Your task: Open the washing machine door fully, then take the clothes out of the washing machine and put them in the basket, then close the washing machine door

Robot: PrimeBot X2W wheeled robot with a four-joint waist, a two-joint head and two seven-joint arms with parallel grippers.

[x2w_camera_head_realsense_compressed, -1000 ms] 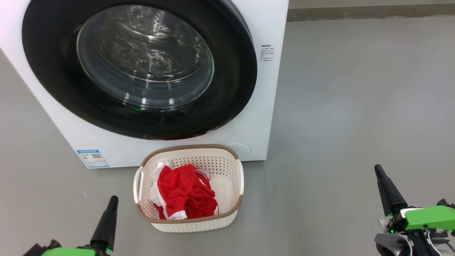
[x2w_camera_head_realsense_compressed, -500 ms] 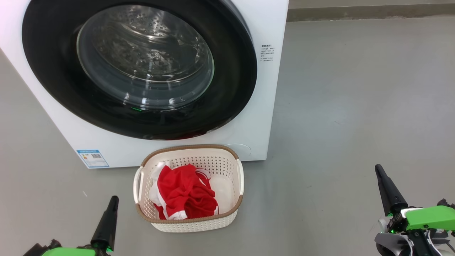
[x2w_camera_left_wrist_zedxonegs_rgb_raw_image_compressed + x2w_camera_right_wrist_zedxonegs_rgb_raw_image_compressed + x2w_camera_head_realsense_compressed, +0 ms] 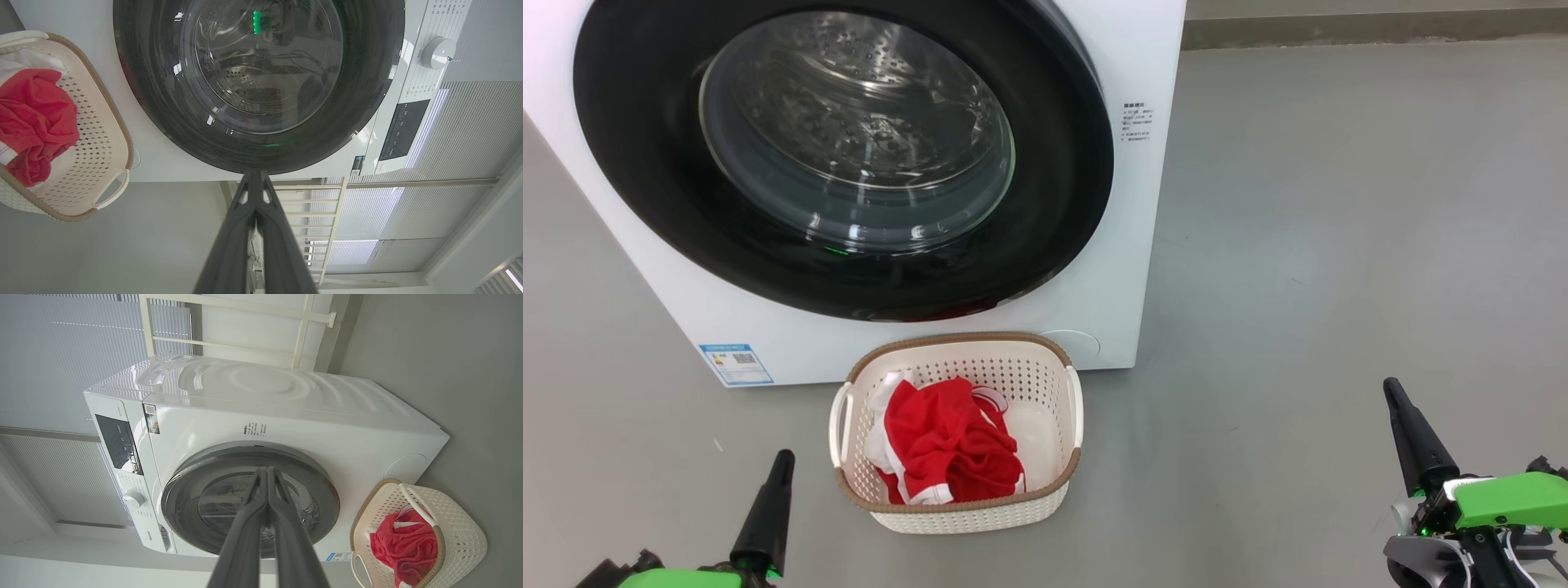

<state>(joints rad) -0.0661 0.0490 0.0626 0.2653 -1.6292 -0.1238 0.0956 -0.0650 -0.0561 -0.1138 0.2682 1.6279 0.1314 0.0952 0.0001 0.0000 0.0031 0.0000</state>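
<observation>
Red clothes: bright red soft garments with white trim (image 3: 943,449) lie bundled in the small cream-white perforated plastic basket with a brown woven-look rim (image 3: 968,336), lower centre of the head view.
Basket place: on the grey floor (image 3: 1339,245), just in front of the big white boxy washing machine (image 3: 1147,245).
Door: the large round washing machine door with its glossy black rim and clear glass bowl (image 3: 637,163), upper left, looks shut flush; no red shows behind the glass.
Lower left: the left gripper (image 3: 784,457), fingers pressed together, holds nothing.
Lower right: the right gripper (image 3: 1390,390), fingers pressed together, is empty and well apart from the basket.
Change: none over the last second; arms and things keep their places.
Meaning: all three steps look done, so the task appears finished.
</observation>
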